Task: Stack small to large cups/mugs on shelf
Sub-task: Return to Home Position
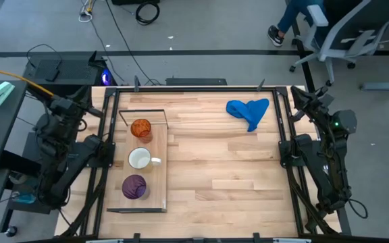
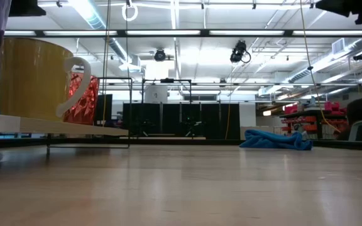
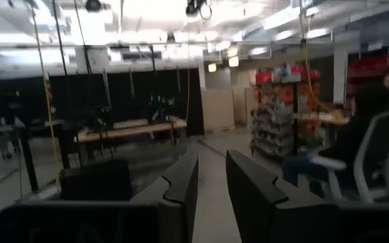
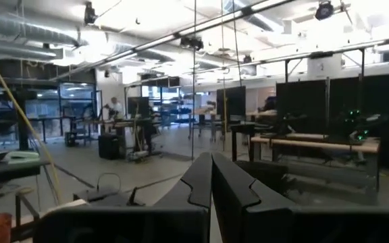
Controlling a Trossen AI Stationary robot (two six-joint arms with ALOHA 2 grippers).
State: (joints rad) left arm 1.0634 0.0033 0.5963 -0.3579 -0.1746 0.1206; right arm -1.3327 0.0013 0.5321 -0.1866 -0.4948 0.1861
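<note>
High view: on the shelf (image 1: pixel 157 181) along the counter's (image 1: pixel 221 175) left side, three vessels stand upright in a row, apart from one another: purple cup (image 1: pixel 134 186) nearest, mug (image 1: pixel 139 159) in the middle with its handle toward the counter's centre, orange cup (image 1: pixel 140 128) farthest. Blue cloth (image 1: pixel 248 111) lies bunched near the far right edge. Both arms sit folded outside the counter's sides; left tool (image 3: pixel 211 165) released, a gap between its fingers, right tool (image 4: pixel 211 162) clenched, fingers touching, neither grasping anything

Translucent faceted orange cup (image 1: pixel 141 128), glossy mug (image 1: pixel 139 158), matt pale-wood shelf (image 1: pixel 157 185)
</note>
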